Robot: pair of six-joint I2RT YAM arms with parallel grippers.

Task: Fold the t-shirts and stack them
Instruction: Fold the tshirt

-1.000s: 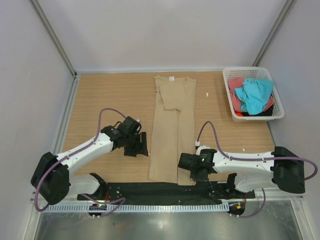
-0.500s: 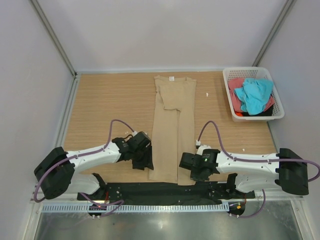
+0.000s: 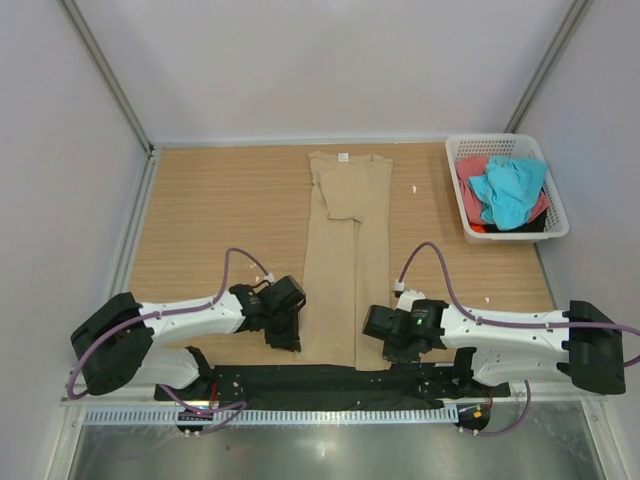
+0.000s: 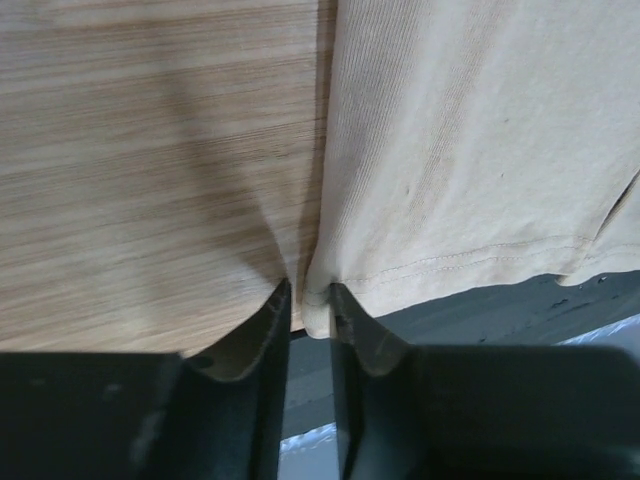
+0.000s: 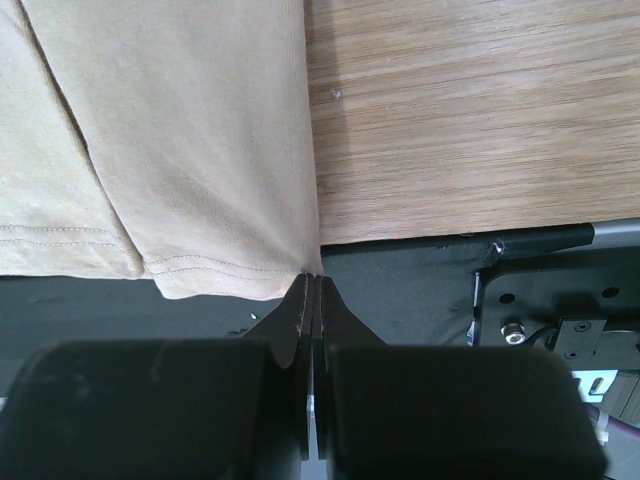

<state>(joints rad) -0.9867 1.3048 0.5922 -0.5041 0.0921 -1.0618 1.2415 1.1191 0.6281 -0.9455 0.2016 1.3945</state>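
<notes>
Where the overhead view looks down on the wooden tabletop [image 3: 220,200], a tan shirt [image 3: 345,260] lies folded into a long narrow strip. Its collar and white label [image 3: 343,156] are at the far end and its hem at the near edge. The left gripper [image 3: 288,340] sits low at the shirt's near left corner, and the right gripper [image 3: 385,345] sits at its near right corner. Far to the right of the shirt's collar end stands a white basket [image 3: 557,215] holding a crumpled turquoise shirt [image 3: 508,190] on top of a coral shirt [image 3: 468,170].

From the left wrist, the tan shirt's stitched hem corner sits between the two fingers [image 4: 355,320]. The jaws are only narrowly apart. The cloth touches one finger, with a dark sliver beside the other, so I cannot tell whether the corner is truly clamped. A crease runs up the shirt's edge from that corner. Below the hem is a dark strip [image 4: 480,310].

From the right wrist, the jaws are pressed together, pinching the very tip of the shirt's other hem corner. This corner hangs just past the wood, over the dark strip.
</notes>
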